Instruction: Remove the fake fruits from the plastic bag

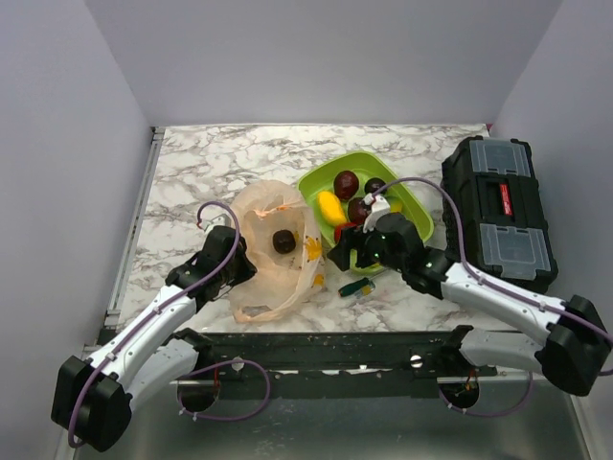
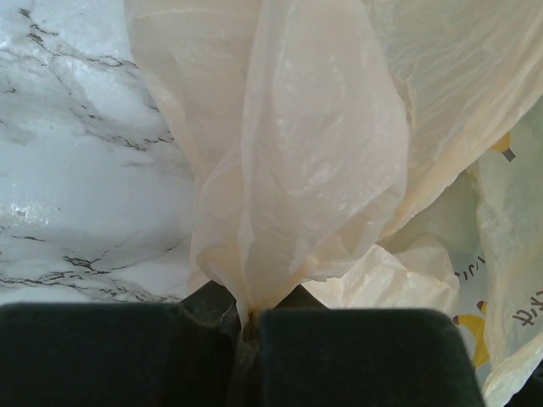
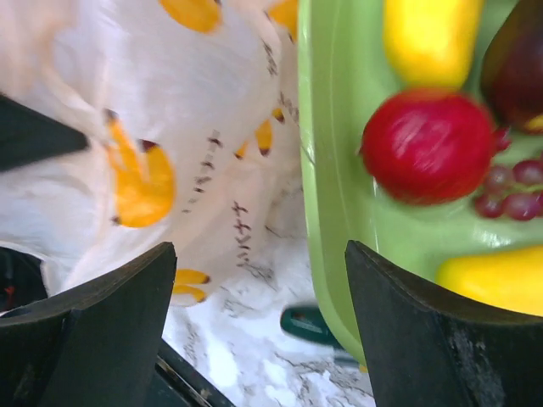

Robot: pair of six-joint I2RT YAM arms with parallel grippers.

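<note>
The peach plastic bag (image 1: 263,273) lies crumpled left of centre, and a dark plum (image 1: 283,241) shows inside it. My left gripper (image 1: 233,261) is shut on a fold of the plastic bag (image 2: 322,153), pinched tight between the jaws. My right gripper (image 1: 349,249) hangs open over the near left edge of the lime-green tray (image 1: 410,209), with nothing between its fingers. Just beyond my right gripper (image 3: 259,254), a red apple (image 3: 428,146) rests in the tray (image 3: 327,127), looking blurred. Yellow pieces (image 3: 430,38), a dark plum (image 3: 517,59) and small grapes (image 3: 509,191) lie around it.
A green-handled screwdriver (image 1: 357,287) lies on the marble just in front of the tray, between it and the bag. A black toolbox (image 1: 498,211) stands at the right side of the table. Grey walls close in the back and both sides.
</note>
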